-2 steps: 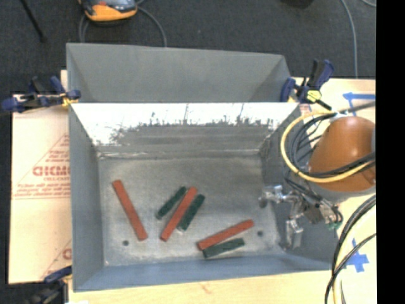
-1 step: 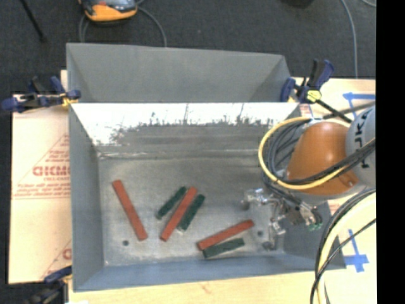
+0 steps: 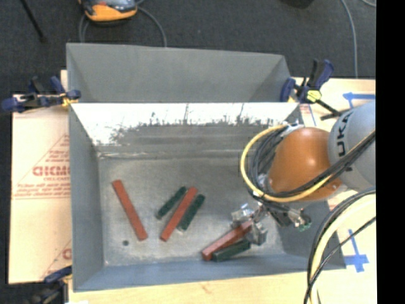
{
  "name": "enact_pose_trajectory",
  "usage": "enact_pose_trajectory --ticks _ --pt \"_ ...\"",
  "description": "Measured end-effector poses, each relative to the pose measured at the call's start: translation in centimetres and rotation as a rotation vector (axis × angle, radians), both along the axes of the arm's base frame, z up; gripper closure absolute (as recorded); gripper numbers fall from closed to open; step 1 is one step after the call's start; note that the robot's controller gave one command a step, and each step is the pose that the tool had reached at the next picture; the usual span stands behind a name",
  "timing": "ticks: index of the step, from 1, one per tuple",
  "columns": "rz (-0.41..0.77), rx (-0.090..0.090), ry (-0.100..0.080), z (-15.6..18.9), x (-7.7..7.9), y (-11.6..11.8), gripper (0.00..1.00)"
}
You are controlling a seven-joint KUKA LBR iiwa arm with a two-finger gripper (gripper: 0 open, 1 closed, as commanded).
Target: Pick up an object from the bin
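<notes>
Red stick [image 3: 221,244] (green stick [image 3: 231,251] alongside), jaws at its end

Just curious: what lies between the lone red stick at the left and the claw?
A cluster of sticks, two green, one red, per the camera view.

Robotics lab: KUKA arm [image 3: 354,141], grey metal bin [image 3: 85,189].

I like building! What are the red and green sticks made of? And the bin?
Red sticks and green sticks: painted wood or plastic, I can't tell which; matte, straight-edged. The bin: dull grey metal, it seems, with scuffs on its back wall.
</notes>
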State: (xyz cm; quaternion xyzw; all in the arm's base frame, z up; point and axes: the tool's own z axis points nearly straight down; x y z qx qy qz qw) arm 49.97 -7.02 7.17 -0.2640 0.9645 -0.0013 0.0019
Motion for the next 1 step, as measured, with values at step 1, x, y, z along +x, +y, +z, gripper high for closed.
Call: enact_pose_trajectory --ticks 1 --pt "0.002 0.000 0.000 0.00 0.00 0.00 1.00"
